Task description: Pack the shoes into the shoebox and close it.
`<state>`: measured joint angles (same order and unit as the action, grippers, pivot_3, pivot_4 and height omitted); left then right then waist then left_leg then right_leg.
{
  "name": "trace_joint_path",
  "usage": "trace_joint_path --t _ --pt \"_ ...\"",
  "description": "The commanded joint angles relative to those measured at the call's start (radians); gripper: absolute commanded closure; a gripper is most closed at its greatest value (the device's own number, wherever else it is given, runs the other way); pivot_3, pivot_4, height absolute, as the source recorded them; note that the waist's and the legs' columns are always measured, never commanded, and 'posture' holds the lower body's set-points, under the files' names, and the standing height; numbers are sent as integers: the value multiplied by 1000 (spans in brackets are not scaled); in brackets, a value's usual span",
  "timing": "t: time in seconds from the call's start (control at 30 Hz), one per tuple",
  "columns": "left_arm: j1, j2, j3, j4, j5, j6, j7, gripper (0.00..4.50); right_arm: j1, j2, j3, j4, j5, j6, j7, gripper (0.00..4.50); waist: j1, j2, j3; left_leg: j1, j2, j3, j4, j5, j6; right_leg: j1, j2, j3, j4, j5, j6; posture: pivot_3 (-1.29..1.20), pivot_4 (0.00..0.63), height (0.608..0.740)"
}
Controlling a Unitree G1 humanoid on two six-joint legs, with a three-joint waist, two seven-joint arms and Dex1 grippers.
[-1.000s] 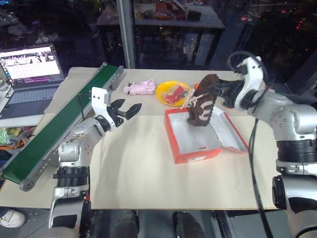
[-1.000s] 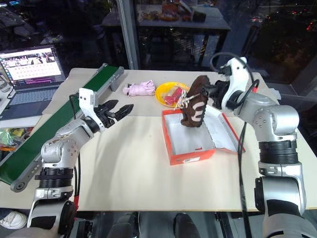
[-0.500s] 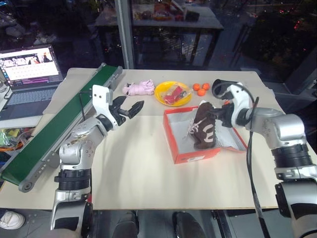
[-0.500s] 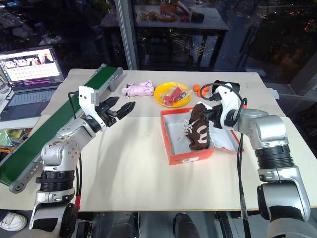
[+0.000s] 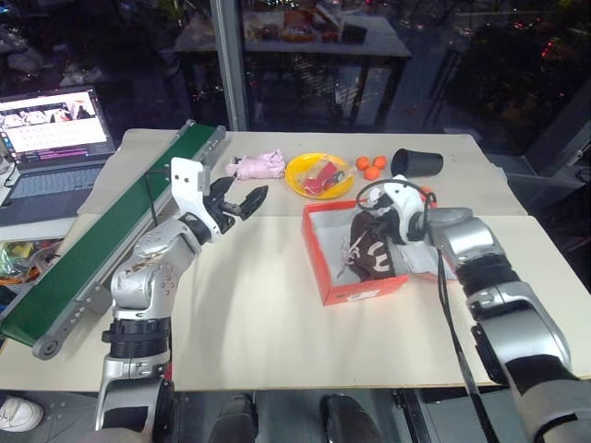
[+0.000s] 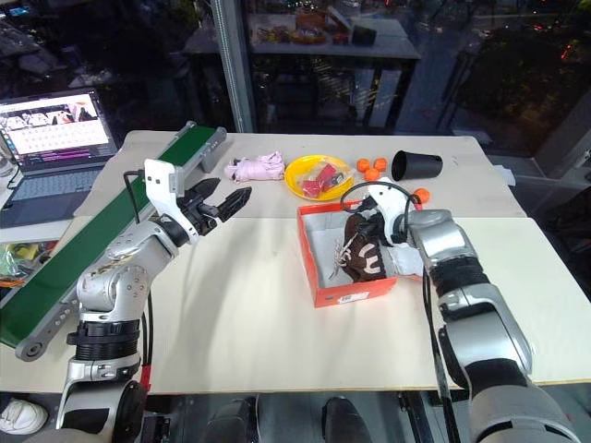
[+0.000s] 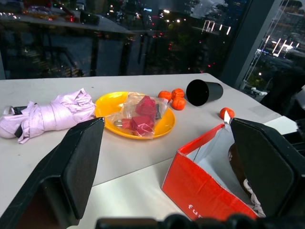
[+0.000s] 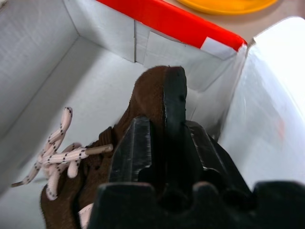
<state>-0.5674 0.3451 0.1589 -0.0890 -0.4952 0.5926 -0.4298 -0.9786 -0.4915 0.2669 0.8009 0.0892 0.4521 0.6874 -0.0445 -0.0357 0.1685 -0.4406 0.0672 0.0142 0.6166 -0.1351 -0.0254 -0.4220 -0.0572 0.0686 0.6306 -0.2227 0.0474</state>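
Since a second ago your right claw (image 6: 367,224) has carried the shoe (image 5: 374,251) down from above the shoebox (image 5: 325,268) to the box floor; the left claw (image 5: 242,198) has stayed put.

Count what you have: one shoe in view, one open shoebox, one yellow plate (image 6: 297,173), one pink cloth bundle (image 5: 259,164), one black cup (image 6: 416,165) on its side, four small oranges (image 5: 372,167), one green conveyor (image 5: 111,240) and one laptop (image 5: 51,138).

Nearest you, the orange-red box sits at the table's centre, white inside, its lid (image 5: 427,258) folded open at the box's 3 o'clock. The brown shoe lies in the right half of the box, white laces (image 8: 57,152) spilling toward the middle. Your right claw reaches in from 3 o'clock; the wrist view shows its black fingers (image 8: 175,102) closed around the shoe's toe end, grasping it.

At the box's 9 o'clock your left claw hovers above bare table, spread wide and holding nothing.

Farther off, at the box's 12 o'clock, stands the plate with red wrapped items; the bundle is at 11 o'clock, oranges and cup at 1 o'clock.
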Motion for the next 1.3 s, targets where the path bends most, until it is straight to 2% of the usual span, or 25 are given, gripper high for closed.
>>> trace_joint_path --t 0.03,0.07,0.1,0.2,0.23,0.43,0.6,0.77,1.0,1.13,1.3 --pt "-5 2 5 -50 -8 -1 6 0 -44 19 -26 55 -45 -74 -24 1949 1 0 0 -1 0 0 0 0 0 0 0 0 0 0 0 0 150 740" --pt "-5 3 5 -51 -9 1 6 0 -53 26 -36 60 -52 -85 -34 1508 1 0 0 -1 0 0 0 0 0 0 0 0 0 0 0 0 150 740" --pt "-5 4 5 -51 -10 2 5 0 -61 30 -43 61 -58 -92 -43 1306 1 0 0 -1 0 0 0 0 0 0 0 0 0 0 0 0 150 740" --pt "-6 8 7 -50 -10 3 3 0 -71 38 -64 37 -68 -106 -67 231 1 1 0 -1 0 0 0 0 0 -1 0 0 1 0 0 0 150 740" --pt "-6 10 7 -49 -10 3 2 0 -74 39 -77 12 -65 -100 -77 110 1 1 0 -1 0 0 0 0 0 -1 0 0 0 0 0 0 150 740" --pt "-14 34 25 -25 1 -6 4 0 -61 47 -166 -268 -7 34 -82 110 0 1 1 -2 0 0 -1 0 0 -3 0 0 1 0 0 0 150 740" --pt "22 92 60 11 67 -49 38 0 2 78 -283 -576 193 185 5 110 -2 1 1 -2 0 0 -1 0 0 -3 0 1 2 0 0 0 150 740" --pt "91 133 167 22 45 -42 60 0 142 86 -334 -823 326 261 36 110 7 1 1 -2 0 0 -2 0 0 -2 0 0 1 0 0 0 150 740" --pt "205 184 278 5 52 -47 78 0 320 101 -298 -1019 411 307 37 110 7 1 1 -2 1 1 -1 0 0 -3 0 0 1 0 0 0 150 740" --pt "262 196 324 6 83 -76 112 0 384 112 -236 -1071 383 300 7 110 4 1 1 -2 1 1 -1 0 0 -3 0 0 1 0 -1 0 150 740" --pt "347 166 345 -30 83 -90 142 0 448 131 -181 -1083 347 263 -29 110 4 1 1 -1 1 1 -1 0 -1 -3 -1 0 1 0 -1 0 150 740"
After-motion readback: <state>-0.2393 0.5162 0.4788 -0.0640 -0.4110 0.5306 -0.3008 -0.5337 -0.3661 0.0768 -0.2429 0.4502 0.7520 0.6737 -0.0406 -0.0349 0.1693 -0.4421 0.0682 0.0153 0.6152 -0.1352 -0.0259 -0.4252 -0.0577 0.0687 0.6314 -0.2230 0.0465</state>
